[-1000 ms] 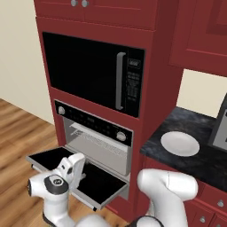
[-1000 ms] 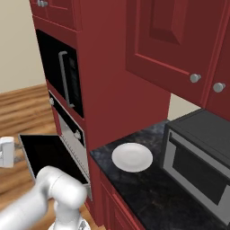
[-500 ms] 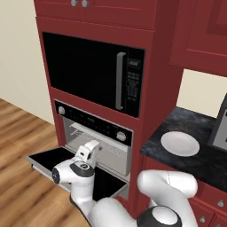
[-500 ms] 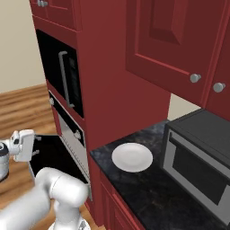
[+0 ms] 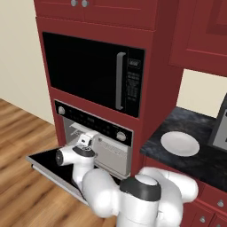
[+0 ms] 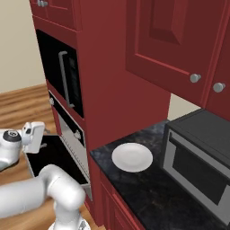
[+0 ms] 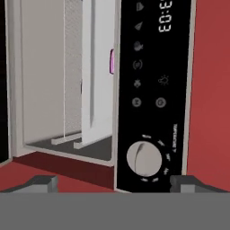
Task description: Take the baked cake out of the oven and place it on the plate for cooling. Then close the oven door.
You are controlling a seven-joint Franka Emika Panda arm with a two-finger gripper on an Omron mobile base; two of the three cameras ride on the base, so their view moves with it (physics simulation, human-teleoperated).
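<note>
The oven (image 7: 152,90) bears a digital readout ending "3:03" on its black control strip (image 7: 152,54), beside small unreadable icons.

Oven (image 7: 54,90) mouth open, racks (image 7: 74,67) inside

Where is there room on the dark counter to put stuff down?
The dark counter has a bare patch in front of the white plate, toward its front edge, and the plate itself is empty. It gets crowded on the right, where the grey microwave sits close beside the plate.
</note>
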